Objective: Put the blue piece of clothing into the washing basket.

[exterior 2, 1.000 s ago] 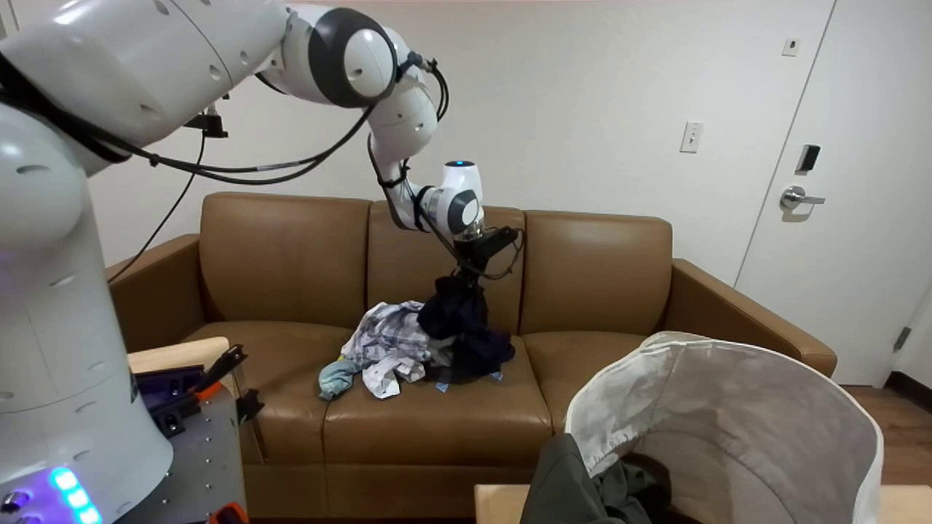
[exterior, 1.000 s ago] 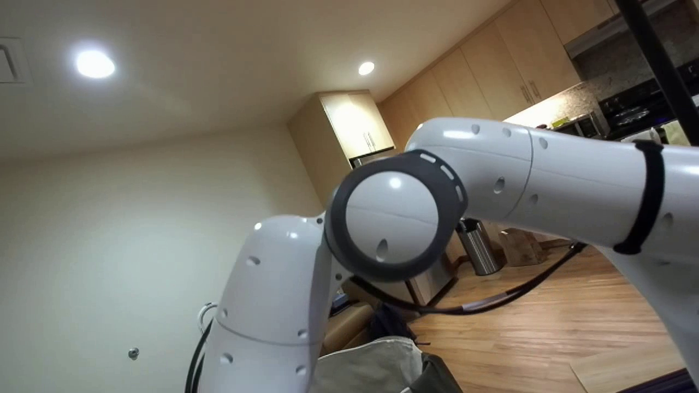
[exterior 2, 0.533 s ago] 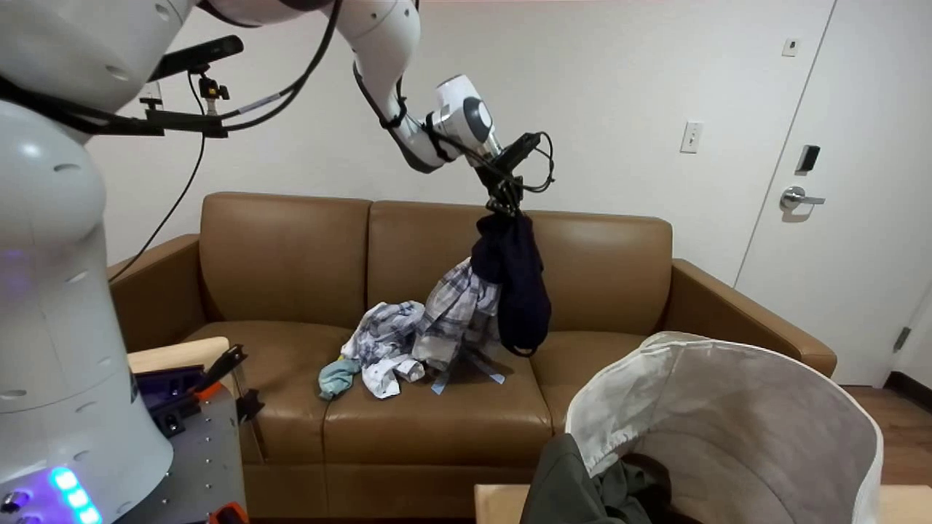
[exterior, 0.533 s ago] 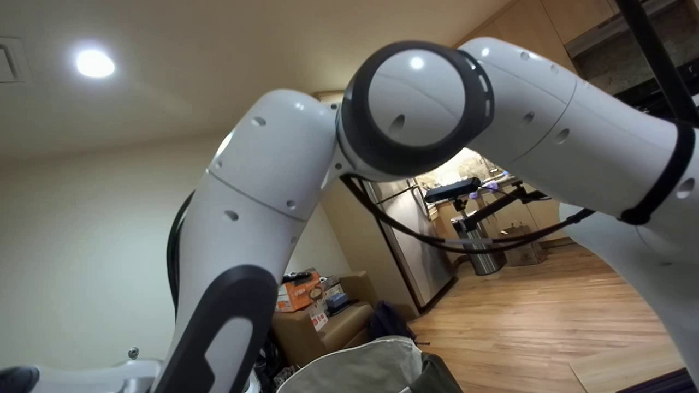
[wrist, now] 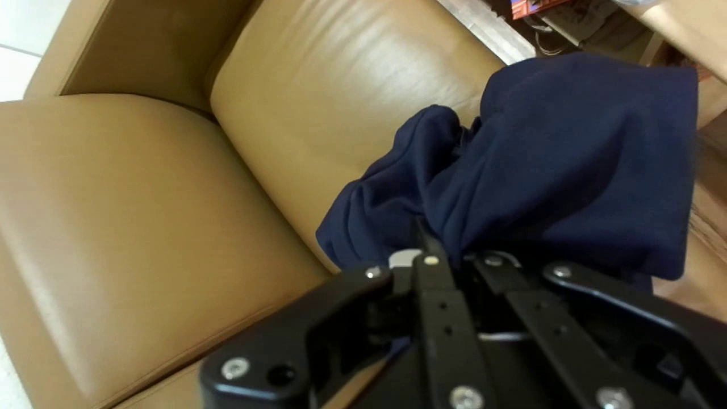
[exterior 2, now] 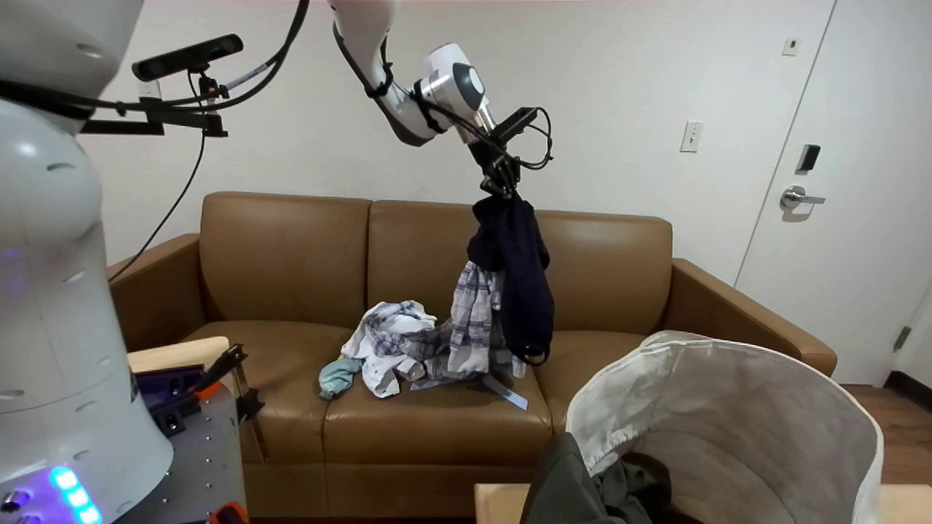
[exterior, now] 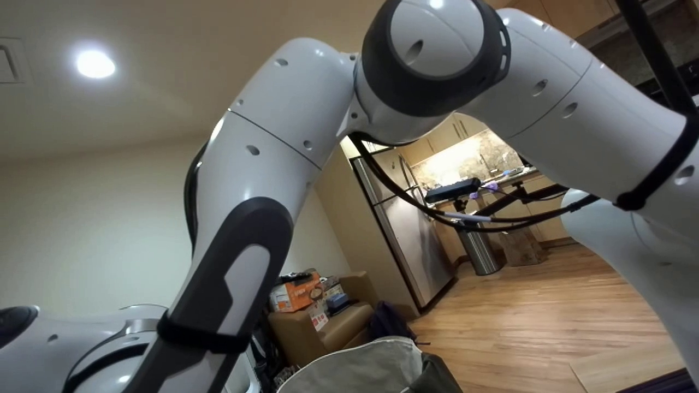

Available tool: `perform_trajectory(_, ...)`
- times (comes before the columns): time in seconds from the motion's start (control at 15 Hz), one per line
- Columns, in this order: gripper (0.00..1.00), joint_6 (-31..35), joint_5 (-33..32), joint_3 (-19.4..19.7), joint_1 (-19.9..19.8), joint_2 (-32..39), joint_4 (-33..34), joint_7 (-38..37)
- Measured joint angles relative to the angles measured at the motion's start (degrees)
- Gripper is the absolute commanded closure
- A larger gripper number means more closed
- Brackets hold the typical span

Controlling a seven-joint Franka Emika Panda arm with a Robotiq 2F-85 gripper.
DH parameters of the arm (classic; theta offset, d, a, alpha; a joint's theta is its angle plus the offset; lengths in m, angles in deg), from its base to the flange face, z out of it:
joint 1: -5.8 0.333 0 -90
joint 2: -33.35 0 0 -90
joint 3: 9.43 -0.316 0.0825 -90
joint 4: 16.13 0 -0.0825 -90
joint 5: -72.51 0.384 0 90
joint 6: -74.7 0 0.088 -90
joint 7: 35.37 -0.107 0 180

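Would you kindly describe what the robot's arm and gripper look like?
The arm is glossy white, with rounded segments and dark grey joint rings. Black cables run along it, and black straps circle it. The gripper is black, with slim linkages and silvery screws.

A brown sofa fronts a white wall

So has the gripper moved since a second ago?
Yes: in an exterior view, the gripper moved up and slightly right, from in front of the sofa backrest to above its top edge.
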Motion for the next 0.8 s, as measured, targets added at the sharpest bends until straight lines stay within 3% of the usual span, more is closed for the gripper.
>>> perform_trajectory(0.2,0.95,-4.07,-2.9,-1.19,-1.56,0.32,1.75,-0.07)
perform_trajectory(0.8,0.95,-33.07,-18.91,-0.81,-4.99,-8.99,17.75,-1.24)
